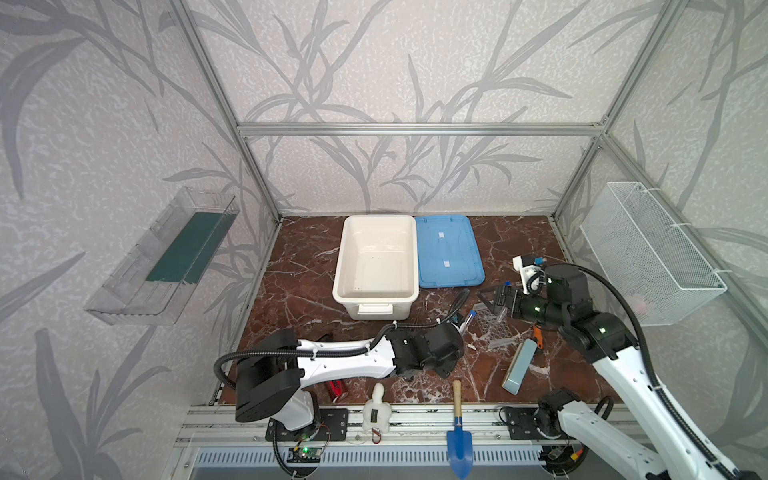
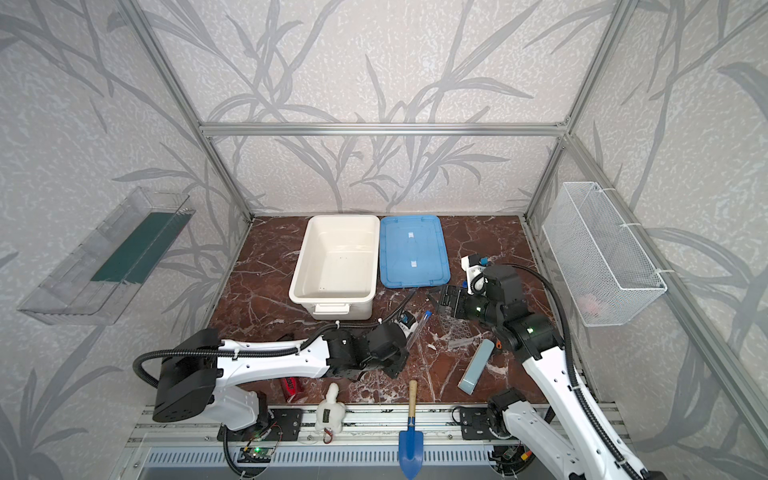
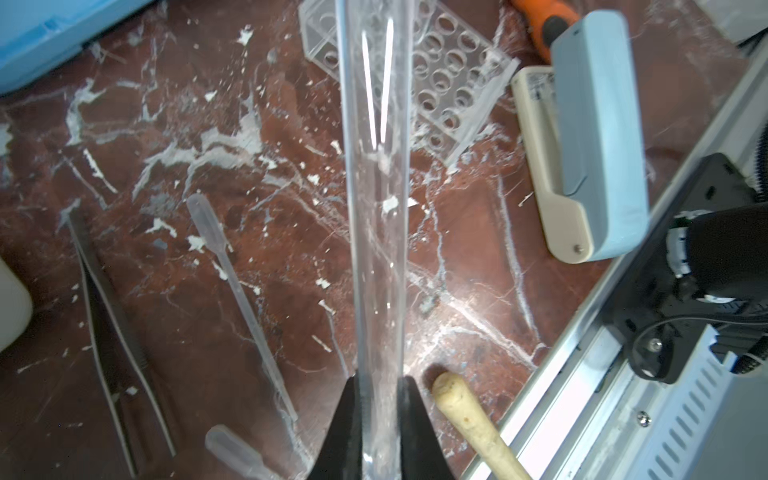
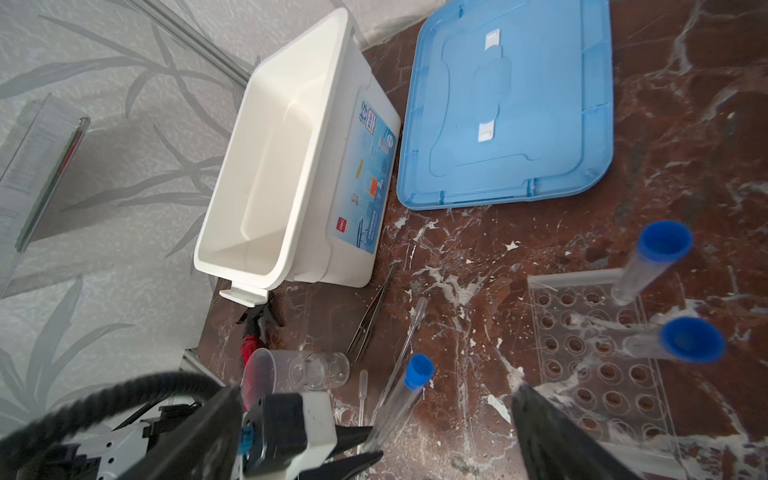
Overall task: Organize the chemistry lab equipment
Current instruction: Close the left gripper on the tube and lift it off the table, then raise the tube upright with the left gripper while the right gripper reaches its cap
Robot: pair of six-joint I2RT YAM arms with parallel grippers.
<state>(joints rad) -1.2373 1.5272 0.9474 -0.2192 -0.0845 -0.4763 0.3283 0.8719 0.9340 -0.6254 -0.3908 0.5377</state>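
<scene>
My left gripper [image 3: 380,382] is shut on a long clear tube [image 3: 376,208] with a blue cap [image 4: 419,372]. The tube slants up beside the clear perforated tube rack [image 1: 496,328] [image 4: 598,365]. Two more blue-capped tubes [image 4: 665,245] [image 4: 692,338] stand in the rack. My right gripper [image 1: 496,305] [image 4: 376,390] hangs wide open high above the rack, holding nothing. In the right wrist view a clear beaker [image 4: 270,370] and a small glass bottle [image 4: 328,370] lie on their sides. Tweezers [image 3: 112,324] and thin pipettes [image 3: 241,291] lie on the marble.
An open white bin [image 1: 376,220] and its blue lid [image 1: 449,249] sit at the back. A grey-blue stapler [image 1: 519,365], an orange tool [image 1: 537,336], a red canister [image 1: 337,388], a white figure [image 1: 376,409] and a blue trowel [image 1: 458,432] lie near the front. A wire basket [image 1: 648,249] hangs on the right wall.
</scene>
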